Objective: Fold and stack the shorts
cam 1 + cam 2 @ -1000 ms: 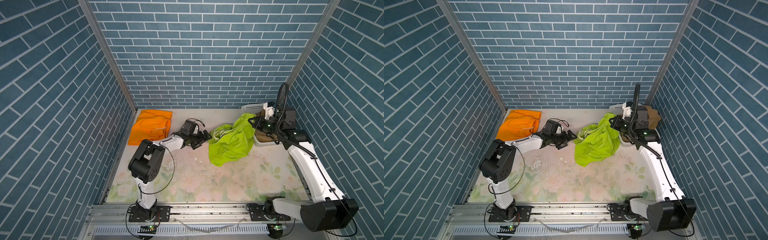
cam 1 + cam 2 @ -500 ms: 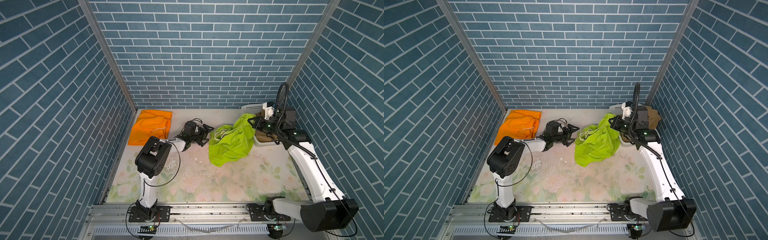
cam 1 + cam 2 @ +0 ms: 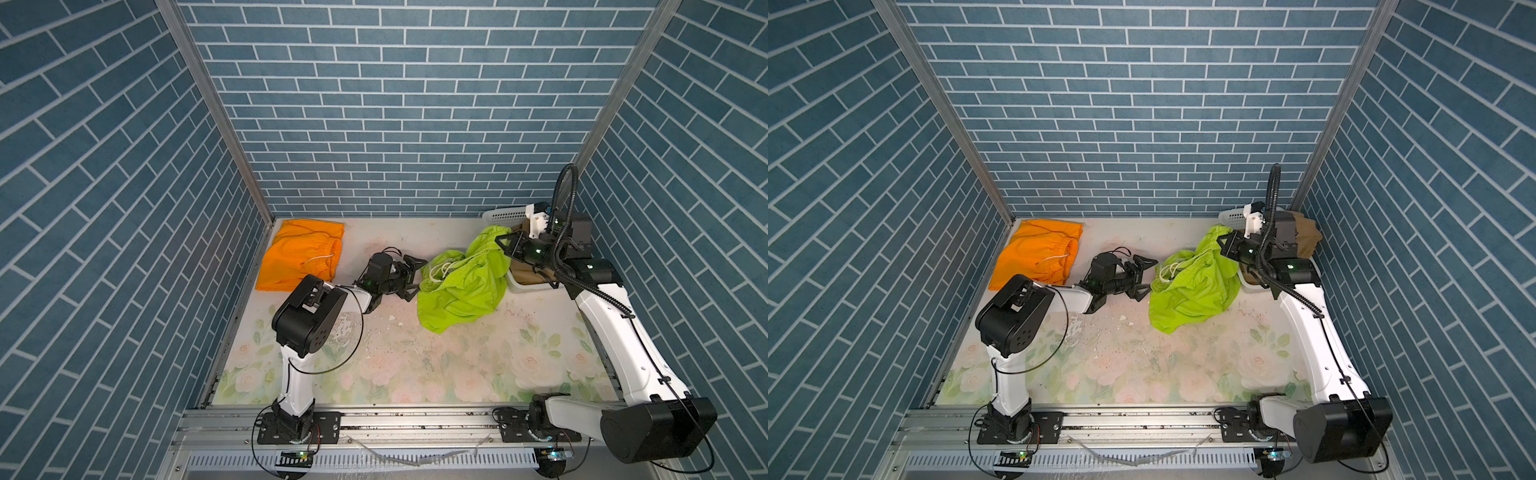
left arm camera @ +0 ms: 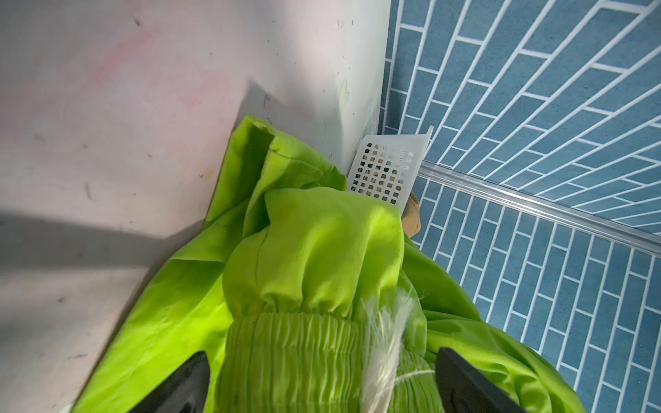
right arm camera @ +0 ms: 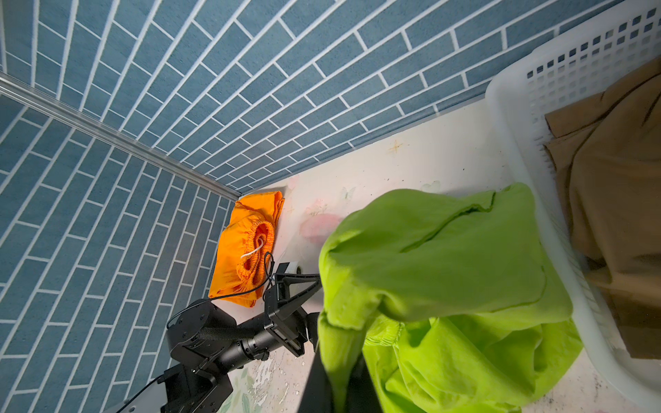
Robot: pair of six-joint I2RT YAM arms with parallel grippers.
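Your right claw [image 3: 501, 242] is clenched on a corner of the lime green shorts [image 3: 461, 286] and holds that corner lifted right beside the white basket [image 3: 505, 215]. In the right wrist view the green cloth runs down between its dark fingers [image 5: 311, 393]. The rest of the garment slumps in a crumpled heap on the tabletop [image 3: 415, 353], just beside the basket on the side facing your left arm.

Your left claw [image 3: 415, 278] is released, with its jaws spread wide, at the edge of the heap farthest from the basket. In the left wrist view the gathered waistband [image 4: 286, 350] lies between its two fingertips [image 4: 465, 379], and the frayed white drawstring [image 4: 382, 332] lies across it. You cannot tell whether either fingertip touches the cloth.

The orange shorts [image 3: 299, 253] lie folded flat on the tabletop, well apart from the basket, in the far corner opposite it. The tan shorts [image 5: 615, 196] sit bunched inside the basket.
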